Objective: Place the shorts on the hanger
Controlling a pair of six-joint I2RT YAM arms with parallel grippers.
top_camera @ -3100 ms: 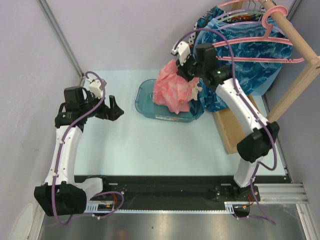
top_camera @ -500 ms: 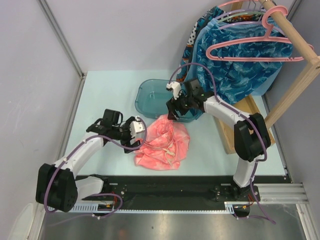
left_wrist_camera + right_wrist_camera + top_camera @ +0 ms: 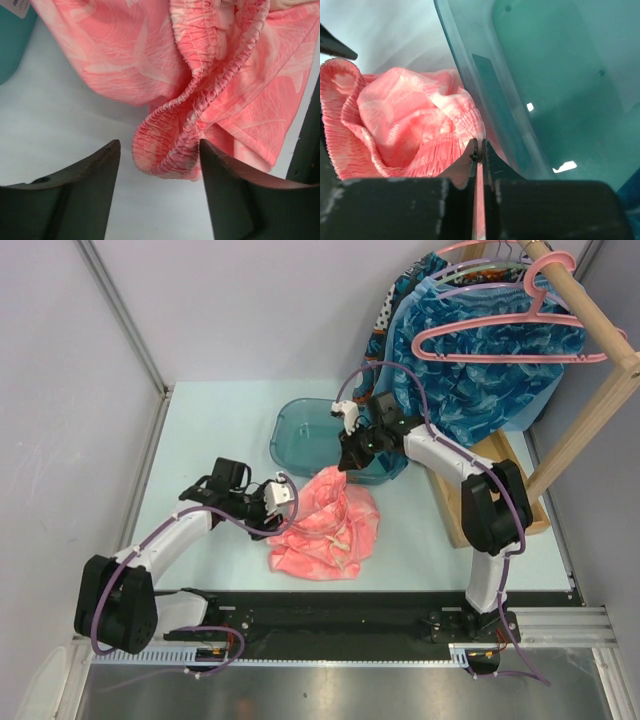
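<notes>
The coral-pink shorts lie crumpled on the table in front of the teal bin. My right gripper is shut on a thin edge of the shorts at their far side, next to the bin wall; the pinch shows in the right wrist view. My left gripper is open at the shorts' left edge. In the left wrist view a fold of the gathered waistband sits between the open fingertips. A bright-pink hanger hangs on the wooden rail in front of the blue garments.
The teal bin stands behind the shorts, and its wall is close beside my right fingers. Blue patterned garments hang at the back right on a wooden rack. A wooden base lies to the right.
The shorts, earlier held up over the bin by my right gripper, now lie on the table. My left arm has swung in to their left edge and has edged closer in the last half second.
</notes>
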